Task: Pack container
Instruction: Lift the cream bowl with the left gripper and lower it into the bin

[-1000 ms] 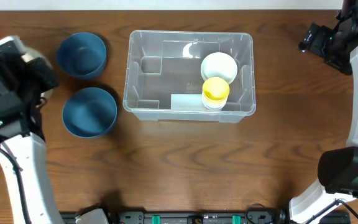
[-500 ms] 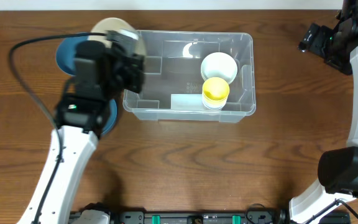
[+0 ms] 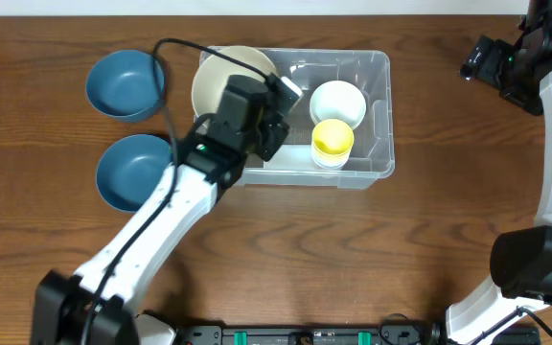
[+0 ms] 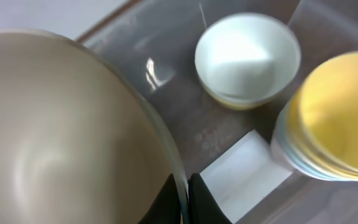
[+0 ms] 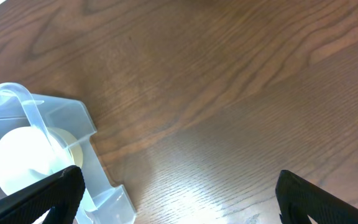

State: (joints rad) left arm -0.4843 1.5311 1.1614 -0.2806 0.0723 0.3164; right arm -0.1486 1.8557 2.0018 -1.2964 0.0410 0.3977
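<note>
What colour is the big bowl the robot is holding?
Cream, a pale beige. The bowl shows best in the left wrist view.

Robot lab: wooden table [image 3: 353, 249], robot arms [image 3: 161, 220].

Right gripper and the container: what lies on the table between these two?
Nothing: only bare wooden table lies between the right gripper and the container, as the overhead view shows.

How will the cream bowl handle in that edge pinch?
The cream bowl is probably stiff: its rim shows a clean curve in the left gripper. Its glossy inside suggests it could slip. Held at one edge only, it may swing or tilt.
</note>
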